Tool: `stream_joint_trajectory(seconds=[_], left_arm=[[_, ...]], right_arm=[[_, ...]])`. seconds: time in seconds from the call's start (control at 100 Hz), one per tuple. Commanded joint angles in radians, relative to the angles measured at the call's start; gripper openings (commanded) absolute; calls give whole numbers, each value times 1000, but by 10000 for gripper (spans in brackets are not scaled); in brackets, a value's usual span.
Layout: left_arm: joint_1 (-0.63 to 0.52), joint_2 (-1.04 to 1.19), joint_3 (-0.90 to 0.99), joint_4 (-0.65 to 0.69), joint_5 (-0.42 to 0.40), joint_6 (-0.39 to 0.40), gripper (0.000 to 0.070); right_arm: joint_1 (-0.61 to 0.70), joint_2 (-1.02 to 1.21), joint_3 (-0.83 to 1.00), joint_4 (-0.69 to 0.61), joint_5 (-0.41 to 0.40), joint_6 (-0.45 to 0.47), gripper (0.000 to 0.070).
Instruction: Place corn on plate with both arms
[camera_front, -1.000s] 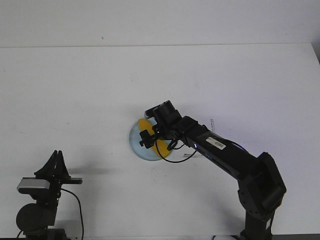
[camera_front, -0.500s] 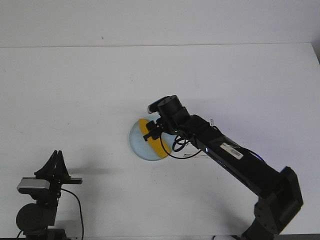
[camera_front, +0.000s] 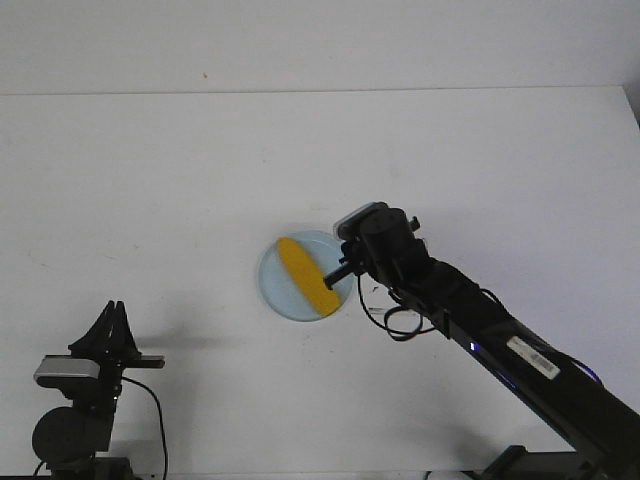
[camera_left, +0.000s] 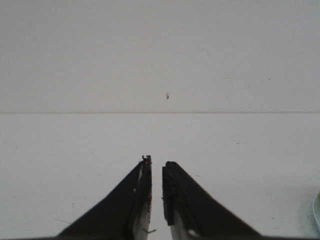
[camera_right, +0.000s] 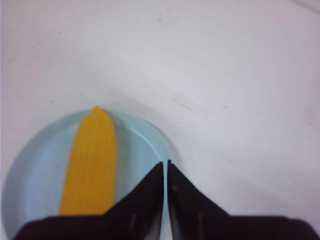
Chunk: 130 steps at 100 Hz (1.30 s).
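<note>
Lying on the plate (camera_front: 275, 290), the corn (camera_front: 306, 276) spans it diagonally, free of any grip. Right end effector (camera_front: 345, 272) is clenched on nothing, tips well above the plate. Left end effector (camera_front: 112, 318) sits well apart from the plate over bare counter (camera_front: 150, 180), fingers nearly together, empty.

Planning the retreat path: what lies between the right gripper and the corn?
Only open air. In the right wrist view the right gripper is shut well above the corn, apart from it, with nothing between them.
</note>
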Motion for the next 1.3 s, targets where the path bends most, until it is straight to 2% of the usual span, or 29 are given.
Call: stream_joint_trajectory(seconds=[0.0, 0.38, 0.61, 0.92, 1.29], left_arm=[[0, -2, -2, 15, -3, -1, 42], [0, -2, -2, 15, -3, -1, 42], [0, -2, -2, 15, -3, -1, 42], [0, -2, -2, 15, -3, -1, 42], [0, -2, -2, 15, -3, -1, 42]], right_arm=[[-14, -45, -92, 36, -1, -11, 14], [-290, -348, -491, 104, 2, 18, 14], [-435, -484, -699, 278, 0, 18, 14], [-452, -768, -886, 512, -1, 19, 14], [-452, -1128, -925, 408, 27, 14, 14]])
